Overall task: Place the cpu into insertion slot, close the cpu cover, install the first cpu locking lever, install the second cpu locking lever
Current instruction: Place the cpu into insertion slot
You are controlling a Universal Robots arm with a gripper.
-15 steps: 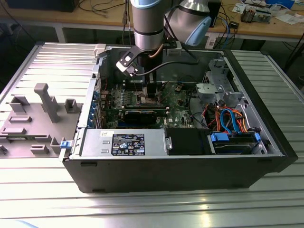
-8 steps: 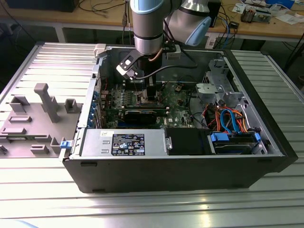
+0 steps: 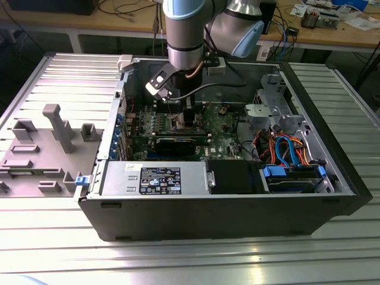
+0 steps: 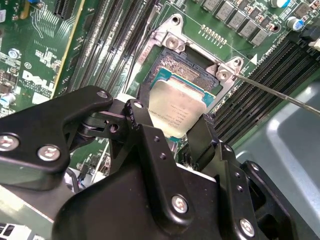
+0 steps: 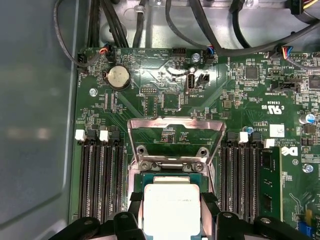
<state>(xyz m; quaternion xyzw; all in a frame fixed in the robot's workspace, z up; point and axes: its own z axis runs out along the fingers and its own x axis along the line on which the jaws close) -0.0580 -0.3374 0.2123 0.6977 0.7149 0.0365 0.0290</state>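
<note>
My gripper (image 4: 171,119) reaches down into the open computer case (image 3: 332,196) over the motherboard (image 3: 222,127). It is shut on the cpu (image 4: 177,107), a flat silver-topped square chip on a green base, with one black finger on each of two opposite edges. The cpu (image 5: 171,210) hangs just over the insertion slot (image 4: 180,67), whose brownish pin field still shows past one edge of the chip. The cpu cover (image 5: 175,122), a silver frame with a square window, stands open and upright behind the socket. A thin wire locking lever (image 4: 280,95) sticks out from one socket corner.
Rows of black memory slots (image 5: 100,175) flank the socket on both sides. Cables (image 5: 200,30) run along the case wall. A silver box (image 3: 157,178), a black box (image 3: 234,177) and a blue drive bay (image 3: 294,175) line the case's near side. A grey fixture (image 3: 47,136) lies at the exterior view's left.
</note>
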